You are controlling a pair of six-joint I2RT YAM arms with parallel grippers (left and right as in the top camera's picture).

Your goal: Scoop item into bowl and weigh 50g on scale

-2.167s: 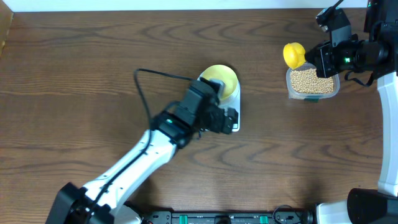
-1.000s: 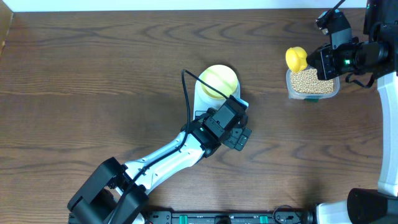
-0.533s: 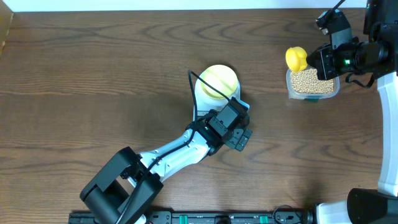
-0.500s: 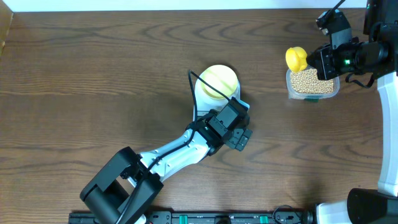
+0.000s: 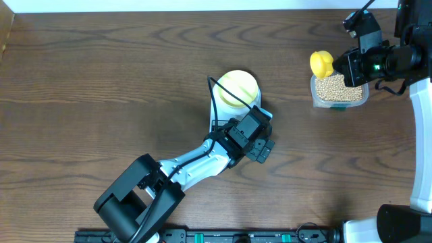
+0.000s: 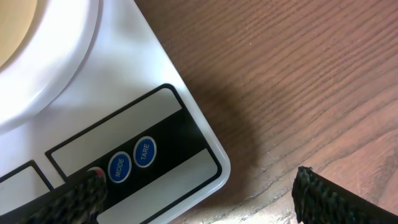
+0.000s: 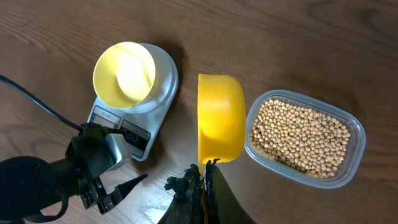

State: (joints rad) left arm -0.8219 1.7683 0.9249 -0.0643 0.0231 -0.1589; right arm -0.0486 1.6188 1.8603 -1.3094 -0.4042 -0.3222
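So, bowl [image 7: 123, 74] sits empty on the scale [image 7: 163, 81] mid-table; left gripper [image 5: 262, 147] gapes wide, holding nothing, by the buttons [image 6: 130, 160]. Far right, the right gripper [image 7: 202, 180] pinches an empty-looking scoop [image 7: 221, 118] beside the beans [image 7: 301, 137]. Scooping and weighing not started.

Even bright light, soft shadows; glare washes out bowl [image 7: 124, 74].
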